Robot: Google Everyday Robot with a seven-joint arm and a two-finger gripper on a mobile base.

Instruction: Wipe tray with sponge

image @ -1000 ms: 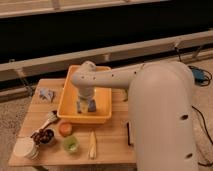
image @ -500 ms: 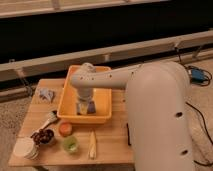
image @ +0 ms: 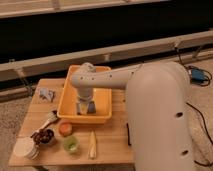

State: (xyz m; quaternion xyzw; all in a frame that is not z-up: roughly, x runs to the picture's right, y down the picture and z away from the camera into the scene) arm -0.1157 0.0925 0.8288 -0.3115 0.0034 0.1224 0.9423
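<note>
Orange tray (image: 65, 97) on a wooden table (image: 112, 145), with the gripper (image: 85, 107) held above the tray floor, close to the near wall. Compared with one second ago, the gripper is seen displaced slightly toward that wall; the tray and the items around it are unchanged. The sponge cannot be separated from the grey lower end of the gripper, and whether the gripper is clamped on it cannot be told. In front of the jaws, beyond the near wall, an orange cup (image: 65, 129), a green cup (image: 71, 144) and a pale yellow elongated item (image: 92, 145) of unclear kind are set. The table's right part is covered by the white arm housing (image: 160, 115), which is cut off by the lower edge.
</note>
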